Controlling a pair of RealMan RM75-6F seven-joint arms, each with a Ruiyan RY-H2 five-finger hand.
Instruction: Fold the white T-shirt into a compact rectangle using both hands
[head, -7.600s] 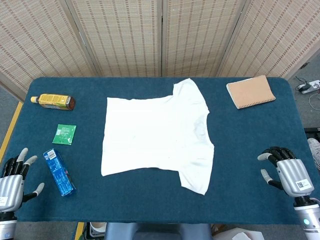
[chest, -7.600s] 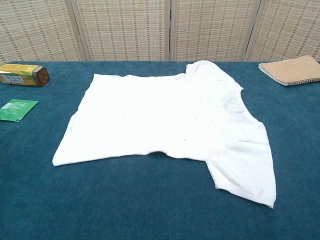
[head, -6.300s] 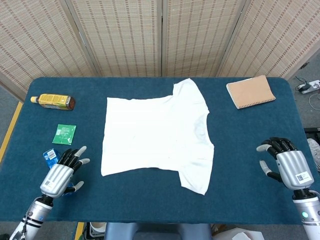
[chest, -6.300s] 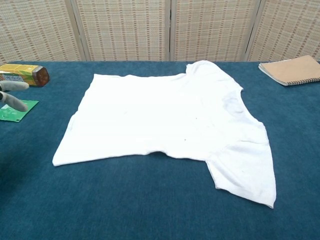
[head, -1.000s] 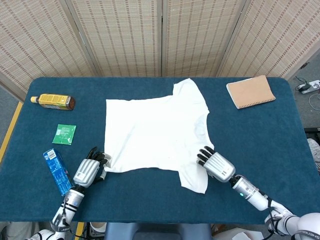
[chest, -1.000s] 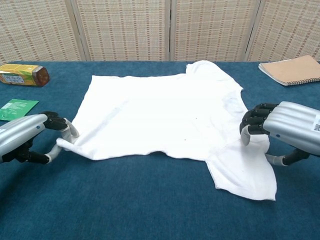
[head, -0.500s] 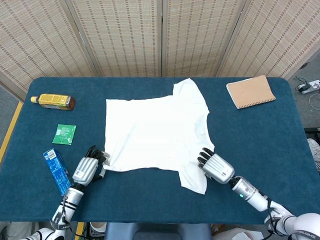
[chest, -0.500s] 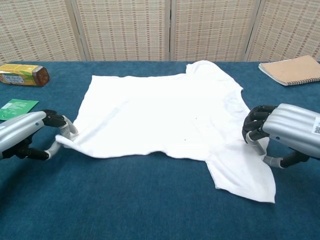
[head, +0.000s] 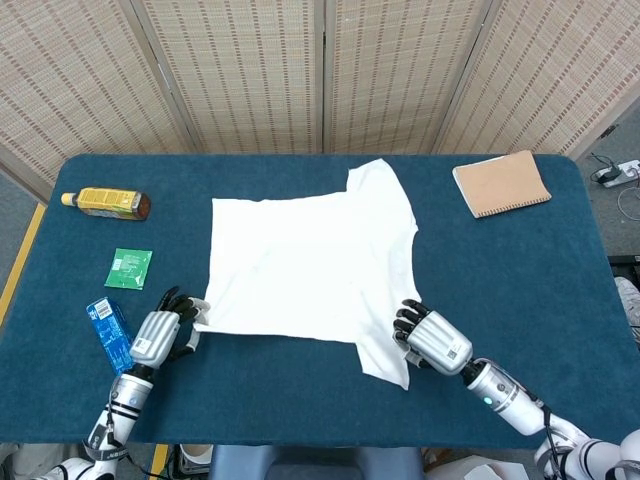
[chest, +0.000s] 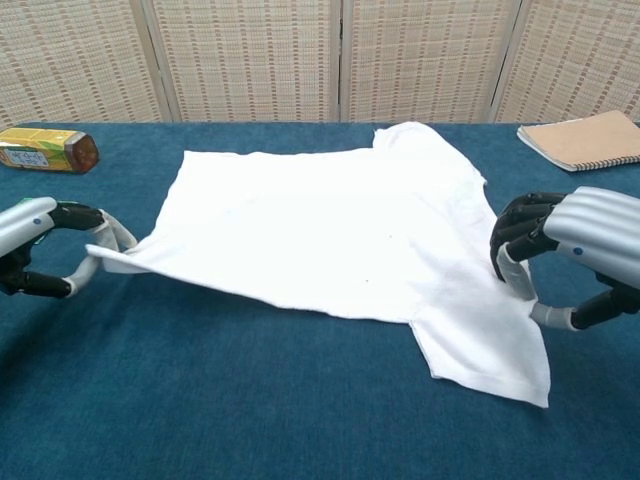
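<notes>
On the dark blue felt-covered table (head: 300, 400), the white cotton T-shirt (head: 310, 265) is spread flat at centre, collar end toward the robot's right. Its near-left hem corner is pinched by the left hand (head: 160, 338) between thumb and curled fingers and lifted slightly off the cloth. The right hand (head: 432, 340) is closed on the shirt edge where the near sleeve meets the body; fingers (chest: 515, 235) are curled over the fabric. Left of the T-shirt, a green foil sachet (head: 129, 268), a blue snack packet (head: 108, 330) and a lying amber bottle with yellow label (head: 104, 203) are seen. Right of the T-shirt, at the far edge, a tan spiral notebook (head: 501, 184) is placed.
</notes>
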